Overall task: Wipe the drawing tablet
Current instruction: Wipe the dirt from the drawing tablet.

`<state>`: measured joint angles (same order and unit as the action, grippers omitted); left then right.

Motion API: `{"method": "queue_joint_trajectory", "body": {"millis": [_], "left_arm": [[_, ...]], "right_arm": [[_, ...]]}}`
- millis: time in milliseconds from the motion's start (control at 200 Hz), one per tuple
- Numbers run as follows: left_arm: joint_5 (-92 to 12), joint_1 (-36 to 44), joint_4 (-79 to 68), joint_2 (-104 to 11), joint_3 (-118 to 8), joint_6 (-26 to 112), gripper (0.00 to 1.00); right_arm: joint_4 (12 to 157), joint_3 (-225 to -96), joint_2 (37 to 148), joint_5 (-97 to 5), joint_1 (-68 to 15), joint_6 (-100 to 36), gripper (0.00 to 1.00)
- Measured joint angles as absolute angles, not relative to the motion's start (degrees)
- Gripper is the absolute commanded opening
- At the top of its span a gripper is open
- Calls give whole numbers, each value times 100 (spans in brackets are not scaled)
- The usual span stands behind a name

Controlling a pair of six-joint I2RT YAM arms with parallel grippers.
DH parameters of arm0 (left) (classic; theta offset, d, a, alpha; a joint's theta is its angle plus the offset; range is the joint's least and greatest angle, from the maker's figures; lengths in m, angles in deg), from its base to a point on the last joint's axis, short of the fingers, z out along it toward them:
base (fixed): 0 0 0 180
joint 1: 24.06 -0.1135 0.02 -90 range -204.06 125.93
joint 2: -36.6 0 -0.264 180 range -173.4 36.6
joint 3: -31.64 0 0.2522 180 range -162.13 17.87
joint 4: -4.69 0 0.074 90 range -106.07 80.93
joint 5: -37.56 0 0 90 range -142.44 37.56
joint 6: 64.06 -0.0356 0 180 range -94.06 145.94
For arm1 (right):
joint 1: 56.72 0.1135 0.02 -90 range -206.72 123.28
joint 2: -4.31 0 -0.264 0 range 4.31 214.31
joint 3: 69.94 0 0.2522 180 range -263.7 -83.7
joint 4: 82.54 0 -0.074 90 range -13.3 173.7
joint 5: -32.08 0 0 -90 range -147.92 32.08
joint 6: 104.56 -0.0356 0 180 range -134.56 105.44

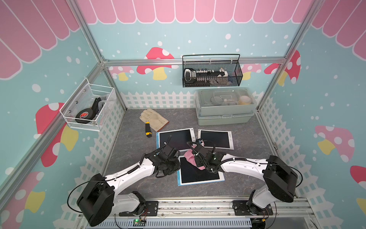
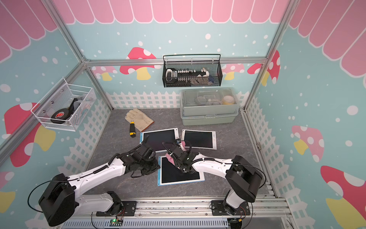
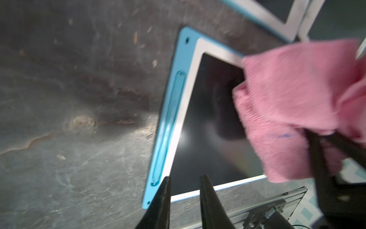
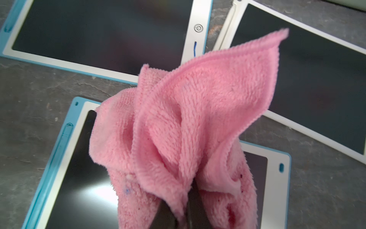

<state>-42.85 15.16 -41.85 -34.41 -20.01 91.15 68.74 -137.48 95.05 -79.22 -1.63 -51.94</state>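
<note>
Three drawing tablets lie on the grey table. The nearest drawing tablet (image 1: 198, 176) (image 2: 178, 174) has a blue edge, a white frame and a dark screen. My right gripper (image 4: 185, 206) is shut on a pink cloth (image 4: 198, 111) (image 1: 189, 155), which is held up over that tablet's far part. In the left wrist view the cloth (image 3: 293, 103) hangs over the screen (image 3: 208, 128). My left gripper (image 3: 185, 176) hovers at the tablet's left near corner. Its jaws stand a little apart with nothing between them.
Two more tablets (image 1: 178, 138) (image 1: 214, 138) lie just behind. Further back are a pale work glove (image 1: 153, 118), a yellow-black utility knife (image 1: 148, 129) and a grey-green lidded box (image 1: 225, 107). A black wire basket (image 1: 212, 71) and a white mesh basket (image 1: 89, 107) hang on the walls.
</note>
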Motion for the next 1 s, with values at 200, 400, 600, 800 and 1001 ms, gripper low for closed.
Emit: {"method": "queue_joint_trajectory", "body": {"millis": [200,400,600,800,1001], "left_arm": [[-4477,1726,-3868,-3047,-1088,9631,26],[-4646,2285,-3356,-2739,-732,10103,29],[-4873,2679,-3194,-2440,-550,10536,31],[-4941,2805,-2993,-2879,-620,10647,27],[-5030,2891,-2851,-3067,-688,10676,20]], "right_arm": [[7302,-13799,9767,-7295,-240,-4851,0],[7468,-14024,10156,-6895,-183,-4604,0],[7523,-14273,10401,-6775,12,-4508,0],[7516,-14282,10615,-6746,134,-4502,0],[7496,-14448,10816,-6727,357,-4480,0]]}}
